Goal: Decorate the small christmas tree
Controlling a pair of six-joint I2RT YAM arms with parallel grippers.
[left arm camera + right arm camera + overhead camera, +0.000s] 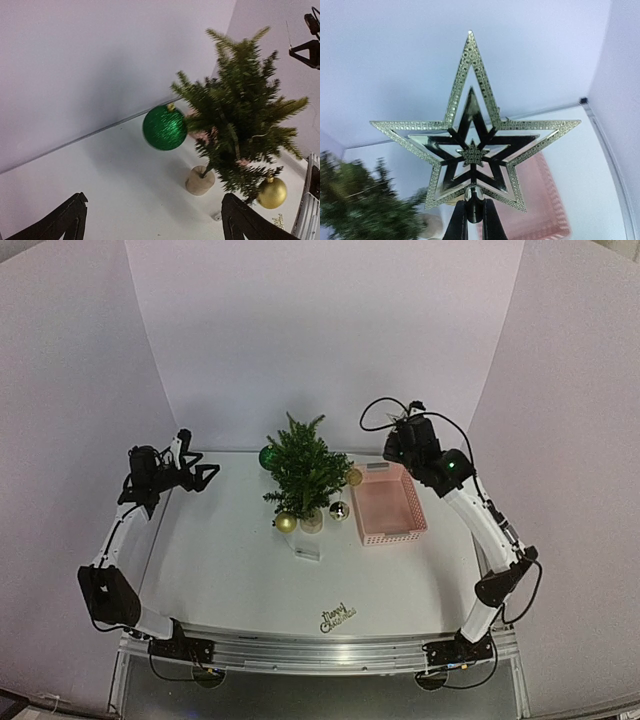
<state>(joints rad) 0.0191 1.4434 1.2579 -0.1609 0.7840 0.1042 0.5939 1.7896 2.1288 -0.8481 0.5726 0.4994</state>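
The small christmas tree (303, 468) stands at the back middle of the table on a pale pot base (200, 180). A green ball (164, 127) hangs on its left side, a gold ball (271, 192) low at its front, and another gold ball (354, 477) on its right. My left gripper (205, 476) is open and empty, left of the tree. My right gripper (474, 220) is shut on the stem of a gold star topper (472, 150), held up right of the tree above the pink basket (389, 503).
A silver ball (339, 510) lies on the table between the tree and the basket. A gold "Merry Christmas" sign (338, 617) lies near the front edge. A small clear piece (307, 551) lies in front of the tree. White walls enclose the table.
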